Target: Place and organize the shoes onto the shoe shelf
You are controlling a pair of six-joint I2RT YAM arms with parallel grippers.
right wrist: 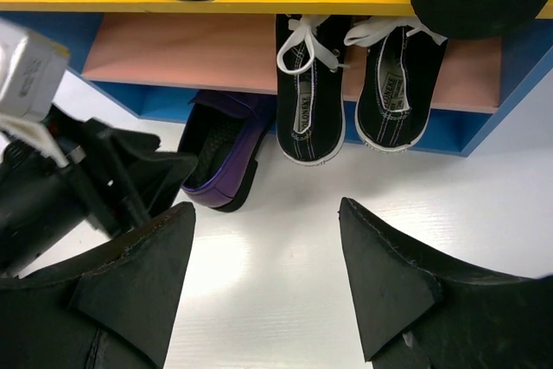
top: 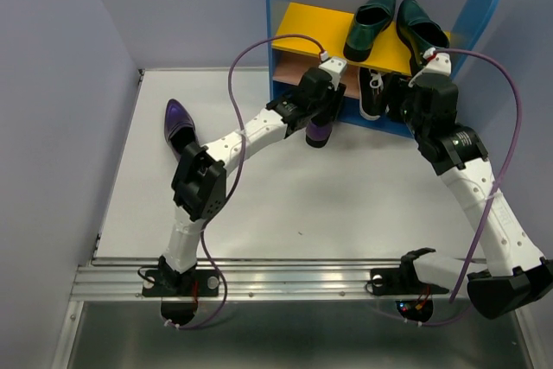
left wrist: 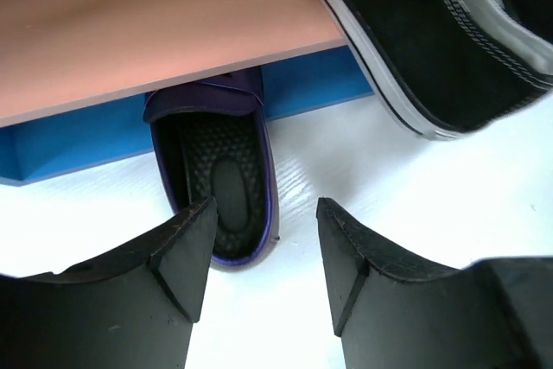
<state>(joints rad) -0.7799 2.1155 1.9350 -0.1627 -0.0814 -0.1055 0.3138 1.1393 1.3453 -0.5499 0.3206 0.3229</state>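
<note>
Top external view shows the shoe shelf (top: 484, 2) standing at the far side of the white table (top: 285, 196), with both arms stretched toward its open front. The two green loafers (top: 371, 23) sit on the yellow board (top: 311, 32), their toes pointing away from the arms. In the right wrist view the black sneakers (right wrist: 309, 84) rest side by side on the tan board (right wrist: 173, 49), white laces up and heels hanging a little past its front edge. One purple shoe (left wrist: 216, 187) lies to the left of the sneakers, its toe tucked under the tan board against the blue base (left wrist: 78, 144) and its heel out on the table. The left gripper (left wrist: 266, 213) hangs just behind that heel with its fingers spread and nothing pinched between them; whether the left finger touches the shoe cannot be told. The right gripper (right wrist: 265, 213) is likewise spread wide and empty, over bare table in front of the sneakers. A second purple shoe (top: 177, 123) lies alone on the table's left side, well apart from the shelf.
</note>
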